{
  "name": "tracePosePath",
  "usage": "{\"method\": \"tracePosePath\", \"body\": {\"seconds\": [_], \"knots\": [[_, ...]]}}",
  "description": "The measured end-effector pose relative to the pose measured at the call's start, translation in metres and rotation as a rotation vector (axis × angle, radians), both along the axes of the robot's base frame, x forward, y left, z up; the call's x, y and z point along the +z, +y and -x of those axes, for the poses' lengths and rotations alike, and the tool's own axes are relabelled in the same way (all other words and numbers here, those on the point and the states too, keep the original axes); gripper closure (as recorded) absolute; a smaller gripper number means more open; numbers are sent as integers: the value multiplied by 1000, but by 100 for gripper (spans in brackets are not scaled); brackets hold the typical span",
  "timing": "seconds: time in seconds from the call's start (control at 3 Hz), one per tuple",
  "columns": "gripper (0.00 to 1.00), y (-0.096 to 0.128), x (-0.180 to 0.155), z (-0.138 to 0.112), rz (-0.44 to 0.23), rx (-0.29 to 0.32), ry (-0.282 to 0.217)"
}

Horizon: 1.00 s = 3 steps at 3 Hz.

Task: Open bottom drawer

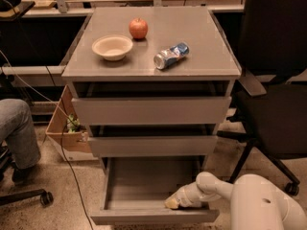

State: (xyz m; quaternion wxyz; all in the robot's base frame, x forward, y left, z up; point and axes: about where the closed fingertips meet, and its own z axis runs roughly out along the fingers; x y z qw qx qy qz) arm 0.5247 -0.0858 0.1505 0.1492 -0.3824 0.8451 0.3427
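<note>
Standing at the centre, a grey three-drawer cabinet (151, 66) is seen, with a black office chair (273, 114) just beside it on the right. A white robot arm (259, 202) is reached in from the lower right corner. The bottom drawer (148, 181) is found at the foot of the cabinet, drawn well out beyond the two shut fronts above it, with its shallow grey tray exposed. A jeans-clad leg (19, 128) and a cardboard box (64, 135) are seen at the left. The gripper (173, 202) is placed inside the drawer, low at the right, against the inner side of the front panel. Whether it is spread or closed cannot be told, and nothing is seen held. On the cabinet top are set a bowl (112, 47), a can (171, 55) lying on its side and an apple (138, 28), all apart from one another.
</note>
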Motion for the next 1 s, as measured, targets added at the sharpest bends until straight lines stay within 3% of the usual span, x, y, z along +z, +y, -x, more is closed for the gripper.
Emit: {"method": "tracePosePath", "body": {"seconds": [0.67,1.0], "knots": [[100,-6,11,31,-14,-2,134],[100,-6,8,40,-24,-10,172]]}}
